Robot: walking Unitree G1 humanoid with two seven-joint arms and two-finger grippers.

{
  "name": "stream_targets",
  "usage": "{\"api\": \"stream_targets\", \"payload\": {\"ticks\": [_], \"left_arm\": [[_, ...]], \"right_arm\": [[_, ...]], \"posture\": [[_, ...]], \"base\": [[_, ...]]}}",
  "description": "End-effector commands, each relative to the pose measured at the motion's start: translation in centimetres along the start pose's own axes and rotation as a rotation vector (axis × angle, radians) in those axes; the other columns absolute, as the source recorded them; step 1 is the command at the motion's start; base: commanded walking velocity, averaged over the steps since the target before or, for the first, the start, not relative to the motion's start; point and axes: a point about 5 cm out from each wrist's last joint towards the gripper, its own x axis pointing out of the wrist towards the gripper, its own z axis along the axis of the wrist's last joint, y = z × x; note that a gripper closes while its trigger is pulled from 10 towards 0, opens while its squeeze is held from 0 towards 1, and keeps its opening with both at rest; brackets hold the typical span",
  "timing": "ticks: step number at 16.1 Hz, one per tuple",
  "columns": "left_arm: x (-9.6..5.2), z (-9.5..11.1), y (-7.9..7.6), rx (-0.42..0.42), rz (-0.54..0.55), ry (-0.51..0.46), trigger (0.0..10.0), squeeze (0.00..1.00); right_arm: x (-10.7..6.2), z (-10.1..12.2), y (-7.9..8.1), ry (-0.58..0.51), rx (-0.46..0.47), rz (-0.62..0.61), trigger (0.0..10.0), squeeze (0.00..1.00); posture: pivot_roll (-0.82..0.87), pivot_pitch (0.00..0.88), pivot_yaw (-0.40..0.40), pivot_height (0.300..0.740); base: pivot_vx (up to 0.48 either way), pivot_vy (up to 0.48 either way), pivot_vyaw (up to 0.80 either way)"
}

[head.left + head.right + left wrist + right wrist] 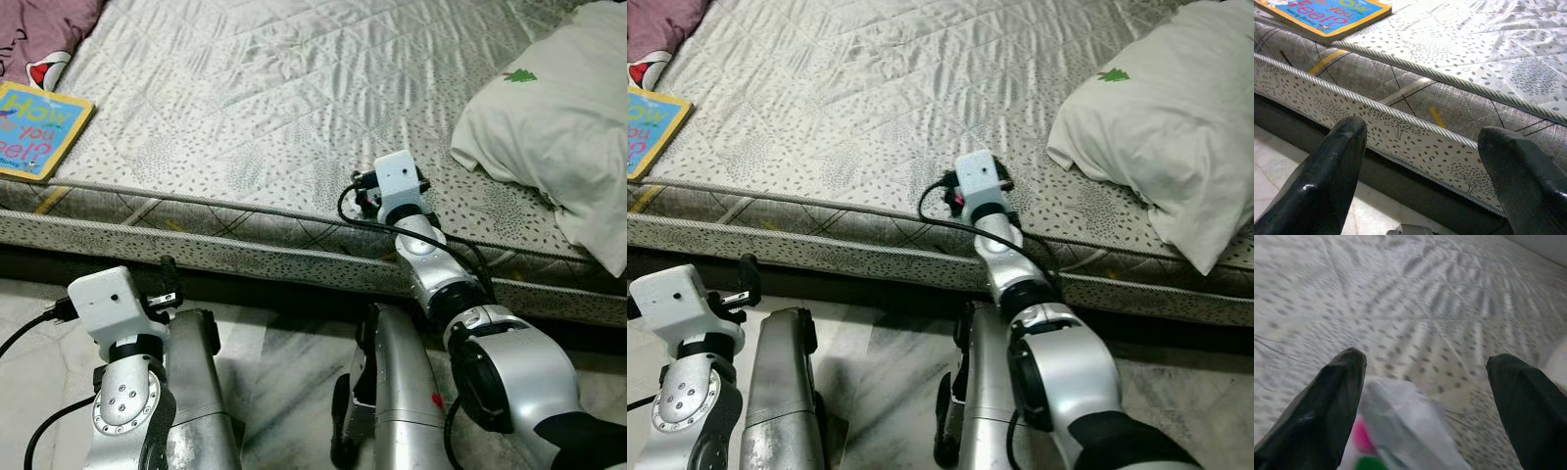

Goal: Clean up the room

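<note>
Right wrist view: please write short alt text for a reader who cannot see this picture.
The right gripper is open above a grey dotted mattress, its two black fingers spread wide. Between them lies a blurred white wrapper with pink and green marks. Whether the fingers touch it cannot be told.

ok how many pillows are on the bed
1. The white pillow, with a small green tree print, lies at the mattress's right edge, beyond the right gripper. More pillows could lie outside the camera's view.
</note>
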Motion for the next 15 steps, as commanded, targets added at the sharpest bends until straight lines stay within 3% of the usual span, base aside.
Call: {"api": "stream_targets", "payload": {"ticks": [1,2,3,10,11,12,15], "left_arm": [[-0.4,-0.1,-0.1,-0.018,0.014,0.016,10.0,0.0],[-0.4,-0.1,-0.1,-0.017,0.014,0.017,10.0,0.0],[-0.4,-0.1,0.0,-0.016,0.015,0.018,10.0,0.0],[0.3,0.1,-0.2,-0.015,0.001,0.013,10.0,0.0],[0.4,0.2,-0.2,-0.014,0.002,0.012,10.0,0.0],[0.5,0.2,-0.1,-0.013,0.003,0.009,10.0,0.0],[0.9,0.4,-0.2,-0.015,0.006,-0.003,10.0,0.0]], "right_arm": [[0.0,-0.5,-0.3,0.043,-0.027,-0.002,10.0,0.37],[-0.1,-0.8,-0.4,0.057,-0.038,0.0,10.0,0.09],[-0.1,-1.1,-0.4,0.073,-0.048,0.005,10.0,0.0],[-1.5,-4.2,1.9,0.254,-0.028,0.139,9.7,0.0],[-1.6,-4.3,2.1,0.264,-0.028,0.15,4.1,0.0],[-1.6,-4.4,2.4,0.269,-0.008,0.158,0.0,0.0],[-1.3,-3.8,2.5,0.255,0.016,0.146,0.0,0.0]], "posture": [[0.26,0.245,-0.08,0.489],[0.26,0.248,-0.08,0.489],[0.26,0.249,-0.078,0.489],[0.27,0.234,-0.069,0.489],[0.27,0.23,-0.07,0.489],[0.27,0.224,-0.07,0.489],[0.27,0.205,-0.072,0.489]], "base": [[0.0,0.0,0.0],[0.0,0.0,0.0],[0.0,0.0,0.0],[0.0,0.0,0.0],[0.0,0.0,0.0],[0.0,0.0,0.0],[0.0,0.0,0.0]]}}
